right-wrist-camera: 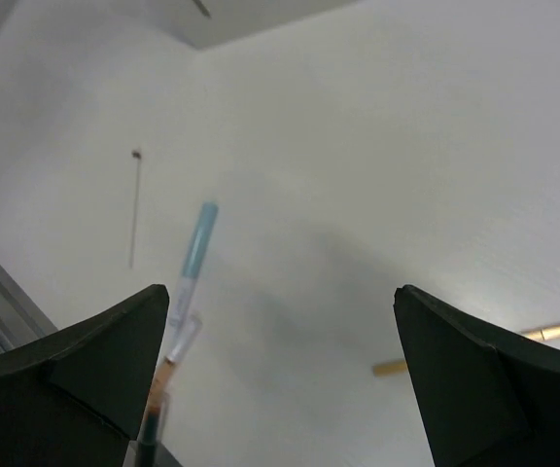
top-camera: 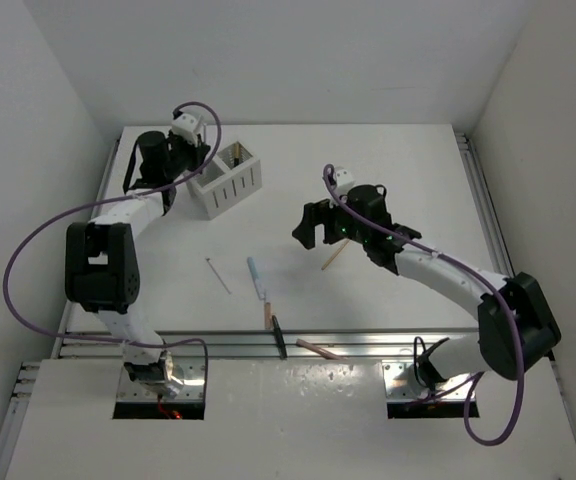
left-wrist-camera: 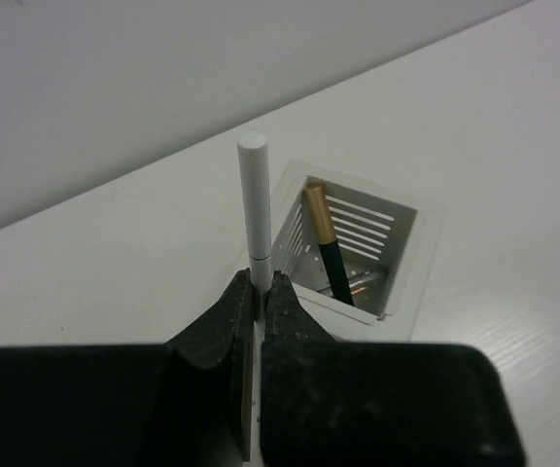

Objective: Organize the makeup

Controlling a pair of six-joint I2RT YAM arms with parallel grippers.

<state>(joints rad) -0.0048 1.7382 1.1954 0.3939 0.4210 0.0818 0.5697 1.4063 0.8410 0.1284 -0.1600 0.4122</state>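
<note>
There, white stick [left-wrist-camera: 254, 209] near box rim [left-wrist-camera: 428, 248].

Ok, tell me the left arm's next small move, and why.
Probably lower the left gripper toward the box and let go, so the white stick drops into the left compartment. The gripper is shut on the stick, which is over the opening of the box's left compartment. A dark pencil already leans in the other compartment, but the left one looks like the place for it.
</note>
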